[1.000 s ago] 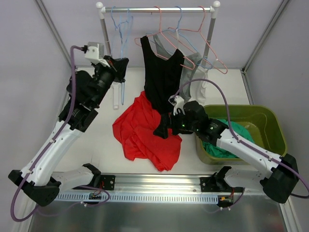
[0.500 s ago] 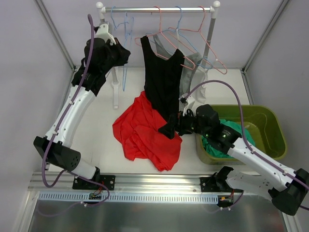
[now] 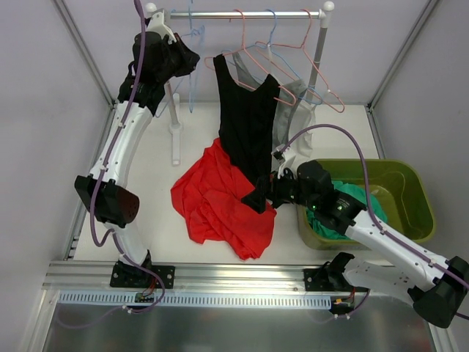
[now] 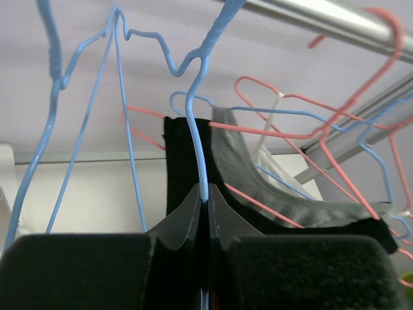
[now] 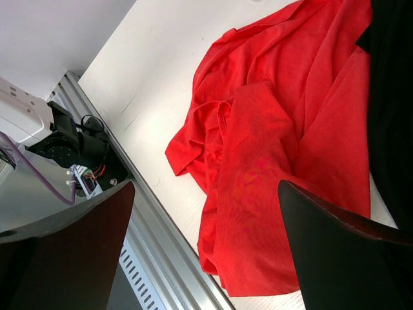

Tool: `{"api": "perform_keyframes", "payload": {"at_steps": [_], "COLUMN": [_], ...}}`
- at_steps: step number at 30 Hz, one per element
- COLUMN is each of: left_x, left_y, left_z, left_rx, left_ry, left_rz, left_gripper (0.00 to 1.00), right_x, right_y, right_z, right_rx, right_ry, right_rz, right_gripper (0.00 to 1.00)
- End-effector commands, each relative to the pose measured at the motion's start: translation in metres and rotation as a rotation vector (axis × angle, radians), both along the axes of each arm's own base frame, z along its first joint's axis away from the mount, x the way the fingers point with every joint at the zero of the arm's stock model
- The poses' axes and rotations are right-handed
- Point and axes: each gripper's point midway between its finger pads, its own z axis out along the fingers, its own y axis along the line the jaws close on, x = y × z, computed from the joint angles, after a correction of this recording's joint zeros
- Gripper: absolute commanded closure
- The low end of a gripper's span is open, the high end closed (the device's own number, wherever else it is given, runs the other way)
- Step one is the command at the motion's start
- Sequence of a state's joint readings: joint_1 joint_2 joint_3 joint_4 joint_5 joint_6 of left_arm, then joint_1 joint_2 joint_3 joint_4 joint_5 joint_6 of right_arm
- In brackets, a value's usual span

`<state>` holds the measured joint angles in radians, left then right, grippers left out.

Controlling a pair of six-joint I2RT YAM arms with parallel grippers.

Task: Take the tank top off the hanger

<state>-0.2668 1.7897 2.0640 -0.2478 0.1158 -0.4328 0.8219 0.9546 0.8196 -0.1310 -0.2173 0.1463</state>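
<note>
Two arms show from above. The left arm reaches up to the rack's rail [image 3: 220, 14], and the left claw [image 3: 185, 60] is pinched shut on a blue hanger [image 3: 192, 84] near the rail's left end. The black tank top [image 3: 245, 125] hangs to the right of that claw, apart from it, on a pink hanger [image 3: 253, 53]. Its hem rests on a red garment [image 3: 212, 202] heaped on the white worktop [image 3: 154, 183]. The right claw [image 3: 258, 198] sits low at that hem with its fingers spread wide and nothing between them. Whether it touches the cloth I cannot tell. A grey garment [image 3: 289, 110] hangs just behind the tank top. A green bin [image 3: 414, 183] with green cloth [image 3: 331, 226] in it stands at the right. Pale walls close in the worktop.

Up close at the left wrist, the left claw [image 4: 204, 197] has its jaws pressed together on the blue hanger's wire [image 4: 201, 142]. The black tank top's strap [image 4: 177, 161] hangs just beyond it, with the grey garment [image 4: 258, 187] to its right and the rail [image 4: 322, 13] overhead.

From the right wrist, the right claw [image 5: 205, 187] gapes over the red garment [image 5: 271, 129], gripping nothing. The black tank top [image 5: 393, 97] fills the right edge, and an aluminium rail [image 5: 161, 226] borders the worktop [image 5: 148, 71].
</note>
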Motion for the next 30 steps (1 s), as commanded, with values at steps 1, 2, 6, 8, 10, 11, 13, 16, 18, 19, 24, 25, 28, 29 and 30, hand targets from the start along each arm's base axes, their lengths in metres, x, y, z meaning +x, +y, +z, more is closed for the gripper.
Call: {"api": "perform_keyframes", "payload": {"at_steps": [1,2,6,8,10,11,13,16,18,19,24,25,28,29,30], "left_x": [0.009,0.011,0.018,0.014,0.005,0.002,-0.015,-0.042,-0.064,-0.071,-0.128,-0.138,-0.18,-0.203,-0.211], "left_y": [0.002,0.002,0.0,-0.004,-0.002,-0.002,0.0,0.0,0.004,0.006,0.03,0.034,0.049,0.056,0.06], "left_z": [0.008,0.006,-0.009,-0.018,-0.012,-0.018,-0.002,0.02,0.037,0.043,0.056,0.056,0.054,0.051,0.048], "left_rx": [-0.026,-0.023,-0.024,-0.022,-0.03,-0.026,-0.042,-0.065,-0.07,-0.074,-0.088,-0.092,-0.09,-0.087,-0.081], "left_ry": [-0.017,-0.013,0.018,0.042,0.035,0.05,0.028,-0.008,-0.043,-0.056,-0.098,-0.105,-0.137,-0.16,-0.169], "left_rz": [0.001,0.001,-0.001,-0.025,-0.028,-0.031,-0.044,-0.078,-0.087,-0.084,-0.03,-0.024,-0.004,0.0,0.01], "left_gripper": [1.0,1.0,1.0,1.0,1.0,0.86,0.67,0.2,0.01,0.01,0.01,0.02,0.01,0.01,0.01], "right_x": [0.001,0.002,0.005,0.006,0.009,0.012,0.02,0.028,0.035,0.043,0.066,0.072,0.081,0.082,0.081], "right_y": [0.0,0.001,0.01,0.014,0.019,0.02,0.026,0.037,0.043,0.049,0.057,0.057,0.059,0.059,0.061], "right_z": [0.005,0.004,-0.011,-0.014,-0.021,-0.023,-0.033,-0.051,-0.058,-0.068,-0.112,-0.119,-0.15,-0.167,-0.175], "right_rx": [0.014,0.014,-0.015,-0.014,-0.031,-0.047,-0.082,-0.14,-0.165,-0.198,-0.406,-0.457,-0.581,-0.631,-0.65], "right_ry": [-0.037,-0.036,0.006,0.011,0.019,0.01,0.021,0.064,0.076,0.084,0.109,0.099,0.107,0.115,0.127], "right_rz": [0.001,0.002,0.019,0.033,0.04,0.043,0.045,0.059,0.059,0.044,-0.007,-0.035,-0.065,-0.054,-0.046], "right_gripper": [0.01,0.0,0.01,0.01,0.0,0.0,0.01,0.0,0.01,0.01,0.01,0.0,0.01,0.0,0.01]}}
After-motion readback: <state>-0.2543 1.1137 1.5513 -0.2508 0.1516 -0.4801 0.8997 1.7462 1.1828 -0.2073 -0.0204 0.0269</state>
